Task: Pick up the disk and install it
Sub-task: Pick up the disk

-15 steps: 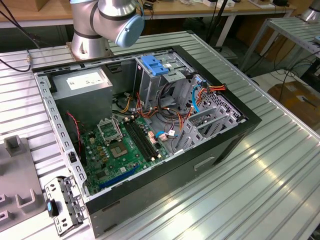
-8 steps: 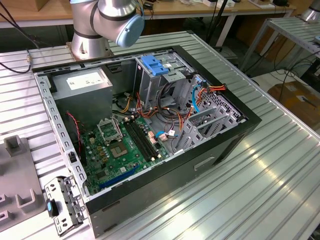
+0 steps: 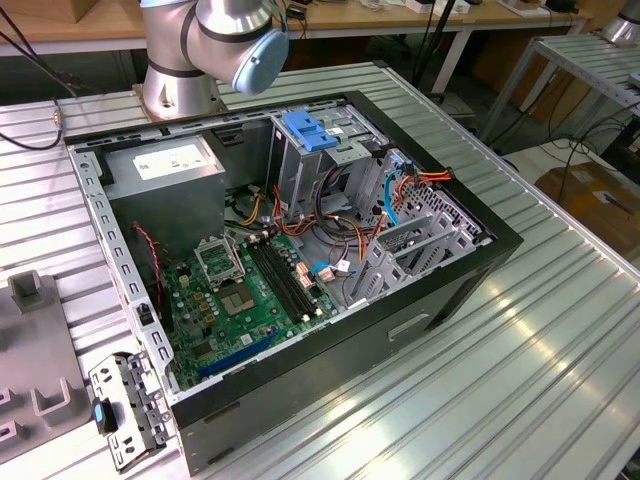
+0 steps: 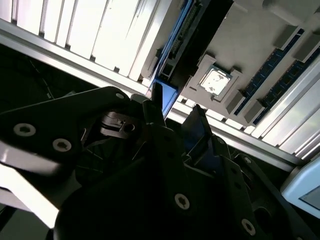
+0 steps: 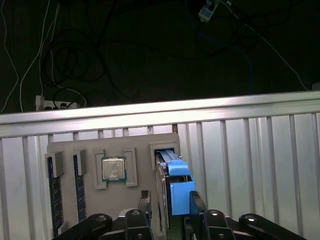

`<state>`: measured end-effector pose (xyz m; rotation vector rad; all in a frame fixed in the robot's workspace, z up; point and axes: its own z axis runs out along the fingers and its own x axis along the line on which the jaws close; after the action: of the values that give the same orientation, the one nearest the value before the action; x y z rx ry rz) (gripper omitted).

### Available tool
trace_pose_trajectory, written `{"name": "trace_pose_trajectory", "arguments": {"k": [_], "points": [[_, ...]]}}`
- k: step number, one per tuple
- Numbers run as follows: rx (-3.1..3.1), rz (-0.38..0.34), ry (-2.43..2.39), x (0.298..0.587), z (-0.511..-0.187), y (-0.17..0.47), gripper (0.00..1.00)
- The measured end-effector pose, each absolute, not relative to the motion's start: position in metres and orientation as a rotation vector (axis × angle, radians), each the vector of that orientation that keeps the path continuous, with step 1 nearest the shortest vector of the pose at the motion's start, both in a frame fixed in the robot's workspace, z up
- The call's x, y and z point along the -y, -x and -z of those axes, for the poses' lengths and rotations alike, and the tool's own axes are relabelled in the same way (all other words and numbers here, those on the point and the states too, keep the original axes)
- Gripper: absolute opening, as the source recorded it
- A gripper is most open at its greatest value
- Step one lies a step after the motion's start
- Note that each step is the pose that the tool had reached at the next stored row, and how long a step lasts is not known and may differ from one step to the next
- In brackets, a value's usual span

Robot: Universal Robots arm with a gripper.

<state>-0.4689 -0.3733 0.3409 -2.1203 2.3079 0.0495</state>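
**Hazard: off-centre grip on the disk**

The disk [image 5: 176, 175] stands on edge in a slot of the grey parts tray [image 5: 70, 150], beside the processor [image 5: 113, 169]. The gripper [image 5: 171, 202] straddles it with its jaws spread. A gap shows on the metal side, while the other finger [image 5: 196, 202] sits against the blue rail. Closing from this offset could push the disk sideways and jam it in the slot. It could also catch only the plastic rail, which may flex and let the disk slip. A tilted hold would risk misalignment at the drive cage [image 3: 420, 235] of the open computer case [image 3: 300, 400].
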Motion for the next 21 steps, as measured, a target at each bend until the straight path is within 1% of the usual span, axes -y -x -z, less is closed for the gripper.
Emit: {"name": "trace_pose_trajectory", "arguments": {"k": [8,15,21], "points": [[-2.303,-0.057,2.118,0.370,-0.336,0.469,0.44],[-2.290,-0.068,2.122,0.370,-0.325,0.469,0.44],[-2.287,-0.073,2.121,0.370,-0.324,0.469,0.44]]}}
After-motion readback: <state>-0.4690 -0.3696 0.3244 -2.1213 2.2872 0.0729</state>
